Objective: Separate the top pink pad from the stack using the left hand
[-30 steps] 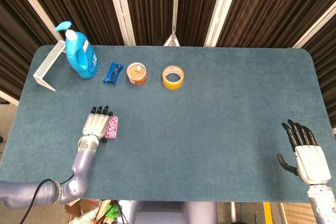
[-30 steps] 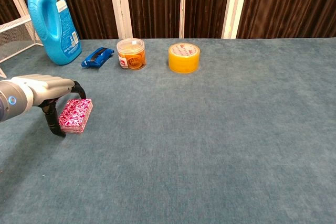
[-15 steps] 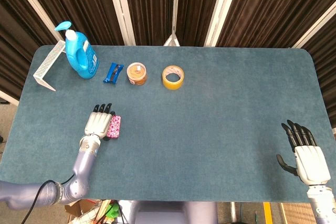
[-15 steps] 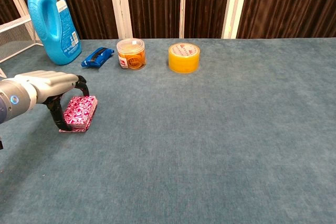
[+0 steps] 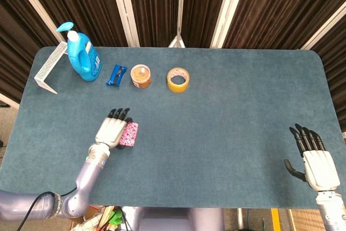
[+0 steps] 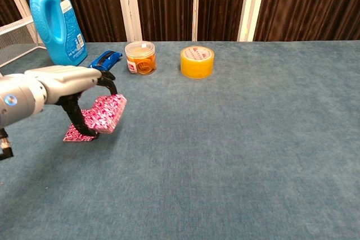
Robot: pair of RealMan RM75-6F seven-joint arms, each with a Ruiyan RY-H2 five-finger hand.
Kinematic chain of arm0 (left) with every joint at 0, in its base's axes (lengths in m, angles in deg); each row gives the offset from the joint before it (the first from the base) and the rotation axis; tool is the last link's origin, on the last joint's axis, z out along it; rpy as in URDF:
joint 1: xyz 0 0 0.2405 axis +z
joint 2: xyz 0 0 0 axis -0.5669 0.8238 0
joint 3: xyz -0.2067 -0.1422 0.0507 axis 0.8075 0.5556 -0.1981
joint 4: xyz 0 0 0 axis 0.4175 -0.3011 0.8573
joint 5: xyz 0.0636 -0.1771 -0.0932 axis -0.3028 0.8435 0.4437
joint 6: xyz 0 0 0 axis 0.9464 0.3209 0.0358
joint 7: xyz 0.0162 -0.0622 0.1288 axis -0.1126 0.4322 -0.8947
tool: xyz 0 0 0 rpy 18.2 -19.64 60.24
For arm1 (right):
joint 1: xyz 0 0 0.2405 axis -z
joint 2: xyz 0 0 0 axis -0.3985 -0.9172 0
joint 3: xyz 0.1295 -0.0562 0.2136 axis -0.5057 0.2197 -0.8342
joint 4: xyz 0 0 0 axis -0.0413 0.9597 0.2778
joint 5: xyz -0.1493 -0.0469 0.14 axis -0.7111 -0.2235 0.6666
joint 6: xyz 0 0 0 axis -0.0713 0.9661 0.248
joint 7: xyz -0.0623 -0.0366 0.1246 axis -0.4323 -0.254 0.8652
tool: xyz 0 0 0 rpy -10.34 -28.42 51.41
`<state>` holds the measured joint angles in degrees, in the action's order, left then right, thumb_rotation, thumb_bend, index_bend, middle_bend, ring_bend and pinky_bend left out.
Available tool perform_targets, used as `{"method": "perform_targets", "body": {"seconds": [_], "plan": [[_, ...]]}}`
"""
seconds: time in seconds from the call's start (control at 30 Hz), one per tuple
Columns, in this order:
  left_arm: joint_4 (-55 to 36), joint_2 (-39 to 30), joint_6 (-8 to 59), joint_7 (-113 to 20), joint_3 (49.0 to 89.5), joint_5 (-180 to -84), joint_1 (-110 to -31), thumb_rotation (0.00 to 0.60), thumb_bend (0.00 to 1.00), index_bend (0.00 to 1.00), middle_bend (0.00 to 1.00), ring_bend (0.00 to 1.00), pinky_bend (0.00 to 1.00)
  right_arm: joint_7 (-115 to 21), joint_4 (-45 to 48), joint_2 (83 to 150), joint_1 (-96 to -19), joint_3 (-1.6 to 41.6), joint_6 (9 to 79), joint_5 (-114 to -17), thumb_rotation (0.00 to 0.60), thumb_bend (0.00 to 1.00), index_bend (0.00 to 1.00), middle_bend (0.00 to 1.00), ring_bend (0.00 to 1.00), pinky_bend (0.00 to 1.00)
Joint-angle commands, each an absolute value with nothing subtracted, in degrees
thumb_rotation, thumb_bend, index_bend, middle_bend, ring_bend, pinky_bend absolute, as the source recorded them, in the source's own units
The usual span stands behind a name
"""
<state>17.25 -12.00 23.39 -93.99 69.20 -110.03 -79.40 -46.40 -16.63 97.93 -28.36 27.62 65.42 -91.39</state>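
Teal tabletop (image 5: 216, 106) fills the frame; at lower left, one pink pad (image 6: 105, 113) is held lifted and tilted by the left robot hand (image 6: 73, 82) above another pad (image 6: 72, 134). The right robot hand (image 5: 313, 158) is spread, holding nothing.

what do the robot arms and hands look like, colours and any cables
Left robot hand has a silver-white back and black fingers; its arm is glossy grey-blue, with a black cable near the elbow and a small blue dot at the wrist in the chest view. Right robot hand matches: white back, black fingers.
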Motion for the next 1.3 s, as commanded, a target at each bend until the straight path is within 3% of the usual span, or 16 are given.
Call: {"method": "perform_targets", "body": {"seconds": [0.03, 0.43, 0.6, 0.77, 1.3], "plan": [[16.52, -14.34, 23.5, -95.05, 68.91, -108.9, -80.35, 0.6, 0.42, 0.52, 0.0, 0.0, 0.02, -46.37, -16.54, 98.05, -28.25, 27.4, 65.98, -91.46, 0.6, 0.36, 0.0, 0.0, 0.0, 0.09], [10.45, -20.55, 23.86, -99.09, 68.45, -103.87, -83.08, 0.6, 0.39, 0.47, 0.0, 0.0, 0.02, -44.82, -15.27, 99.55, -27.64, 25.38, 69.85, -91.33, 0.6, 0.36, 0.0, 0.0, 0.0, 0.09], [9.67, -21.27, 23.86, -100.38, 68.06, -102.33, -83.55, 0.6, 0.22, 0.33, 0.0, 0.0, 0.01, -44.7, -14.7, 99.91, -27.61, 25.43, 70.25, -91.84, 0.6, 0.36, 0.0, 0.0, 0.0, 0.09], [10.59, -20.82, 23.1, -100.65, 68.32, -101.8, -83.68, 0.6, 0.16, 0.29, 0.0, 0.0, 0.0, -45.18, -14.68, 99.99, -27.65, 25.55, 69.85, -91.66, 0.6, 0.36, 0.0, 0.0, 0.0, 0.09], [14.18, -18.78, 22.08, -102.15, 68.97, -99.43, -84.93, 0.6, 0.08, 0.14, 0.0, 0.0, 0.0, -45.56, -14.73, 99.98, -27.74, 25.62, 69.46, -91.59, 0.6, 0.36, 0.0, 0.0, 0.0, 0.09]]}}
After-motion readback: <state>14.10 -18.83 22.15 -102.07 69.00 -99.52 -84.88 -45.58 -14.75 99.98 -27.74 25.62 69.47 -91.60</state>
